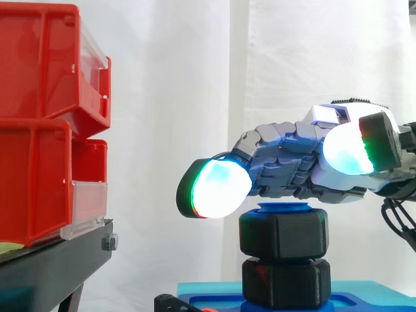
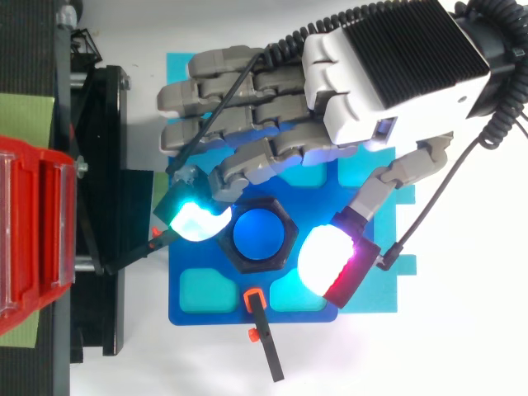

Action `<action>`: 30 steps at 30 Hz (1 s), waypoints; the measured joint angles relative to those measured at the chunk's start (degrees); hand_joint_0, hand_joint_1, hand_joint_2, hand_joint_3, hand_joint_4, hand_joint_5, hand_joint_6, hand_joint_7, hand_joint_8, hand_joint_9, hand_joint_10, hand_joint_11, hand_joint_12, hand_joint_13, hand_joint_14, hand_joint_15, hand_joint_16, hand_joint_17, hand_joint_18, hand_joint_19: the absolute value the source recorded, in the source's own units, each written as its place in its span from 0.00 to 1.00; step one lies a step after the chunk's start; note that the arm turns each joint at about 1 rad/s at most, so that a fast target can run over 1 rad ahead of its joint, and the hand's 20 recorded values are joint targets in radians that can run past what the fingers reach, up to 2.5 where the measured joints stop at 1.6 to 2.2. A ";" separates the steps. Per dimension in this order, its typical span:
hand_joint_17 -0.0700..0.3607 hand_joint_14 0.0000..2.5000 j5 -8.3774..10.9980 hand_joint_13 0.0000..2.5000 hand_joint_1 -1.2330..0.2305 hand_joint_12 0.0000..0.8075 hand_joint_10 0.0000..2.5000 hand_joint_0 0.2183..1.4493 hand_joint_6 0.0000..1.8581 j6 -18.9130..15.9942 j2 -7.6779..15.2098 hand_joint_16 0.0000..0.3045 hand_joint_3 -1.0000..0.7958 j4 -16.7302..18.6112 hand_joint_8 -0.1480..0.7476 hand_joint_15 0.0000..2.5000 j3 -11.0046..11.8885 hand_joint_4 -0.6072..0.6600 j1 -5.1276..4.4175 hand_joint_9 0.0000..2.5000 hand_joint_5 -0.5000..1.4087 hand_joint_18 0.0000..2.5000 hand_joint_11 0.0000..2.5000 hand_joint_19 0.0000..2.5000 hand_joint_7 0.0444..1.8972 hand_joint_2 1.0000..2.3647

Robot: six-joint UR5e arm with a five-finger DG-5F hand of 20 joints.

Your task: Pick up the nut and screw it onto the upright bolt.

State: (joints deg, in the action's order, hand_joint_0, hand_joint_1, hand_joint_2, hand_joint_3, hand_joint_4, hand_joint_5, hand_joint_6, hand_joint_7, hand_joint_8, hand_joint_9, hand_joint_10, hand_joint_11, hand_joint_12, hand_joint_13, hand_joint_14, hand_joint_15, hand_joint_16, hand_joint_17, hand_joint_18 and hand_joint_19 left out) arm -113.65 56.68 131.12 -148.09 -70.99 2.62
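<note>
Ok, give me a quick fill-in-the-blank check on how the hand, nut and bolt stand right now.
1. In the side view the hand is ___ the upper nut, its fingers not closed on it.
2. In the top view the end of the bolt that shows inside the nut is ___ in colour.
3. From the top, the nut's outline has ___ sides.
4. The bins on the stand are ___.

Missing words: above; blue; six; red.
</note>
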 measured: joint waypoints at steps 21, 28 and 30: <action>0.37 0.00 -0.21 0.02 0.63 0.39 0.00 0.19 0.27 0.15 1.39 0.13 0.28 1.01 0.38 0.00 -0.02 0.57 0.53 0.07 0.16 0.00 0.00 0.00 0.37 0.00; 0.37 0.00 -0.33 0.04 0.62 0.40 0.00 0.18 0.27 -1.02 2.16 0.13 0.28 1.72 0.40 0.00 -0.01 0.63 0.65 0.09 0.19 0.00 0.00 0.00 0.53 0.00; 0.37 0.00 -0.33 0.04 0.62 0.40 0.00 0.18 0.27 -1.18 2.18 0.13 0.28 1.80 0.41 0.00 -0.01 0.64 0.70 0.10 0.19 0.00 0.00 0.00 0.58 0.00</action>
State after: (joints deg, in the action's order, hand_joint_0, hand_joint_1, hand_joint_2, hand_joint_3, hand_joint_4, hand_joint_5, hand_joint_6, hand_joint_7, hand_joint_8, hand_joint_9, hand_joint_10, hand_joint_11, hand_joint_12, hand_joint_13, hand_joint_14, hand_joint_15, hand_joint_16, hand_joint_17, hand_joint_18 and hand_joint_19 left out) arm -113.98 55.49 133.30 -146.30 -71.01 3.32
